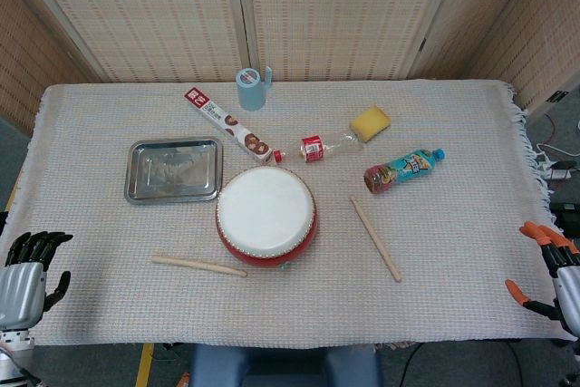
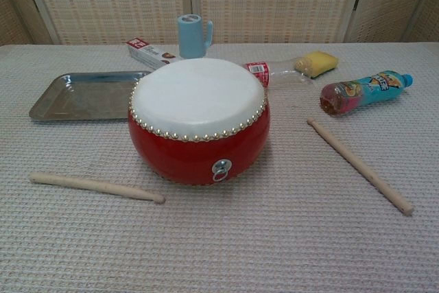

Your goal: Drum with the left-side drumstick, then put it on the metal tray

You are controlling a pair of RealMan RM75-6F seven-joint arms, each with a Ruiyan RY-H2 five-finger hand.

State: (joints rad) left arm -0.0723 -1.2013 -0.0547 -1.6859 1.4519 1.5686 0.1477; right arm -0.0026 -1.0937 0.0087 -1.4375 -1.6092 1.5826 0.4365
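On the cloth [image 1: 453,296], one drum [image 1: 266,215], two drumsticks [image 1: 198,266] [image 1: 376,239], one tray [image 1: 174,169], both hands [image 1: 27,278] [image 1: 548,283] empty, fingers apart.

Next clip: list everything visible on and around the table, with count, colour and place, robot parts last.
drum: 1, red body, white skin, table centre
left drumstick: 1, pale wood, lying front-left of drum
right drumstick: 1, pale wood, lying right of drum
tray: 1, silver metal, left of drum
box: 1, red and white, lying behind tray and drum
mug: 1, light blue, back centre
clear bottle: 1, red label, lying behind drum
sponge: 1, yellow, back right
drink bottle: 1, blue cap, colourful label, lying right
table mat: 1, off-white woven, covers table
left hand: 1, black and silver, front-left edge, holds nothing
right hand: 1, orange-tipped, front-right edge, holds nothing
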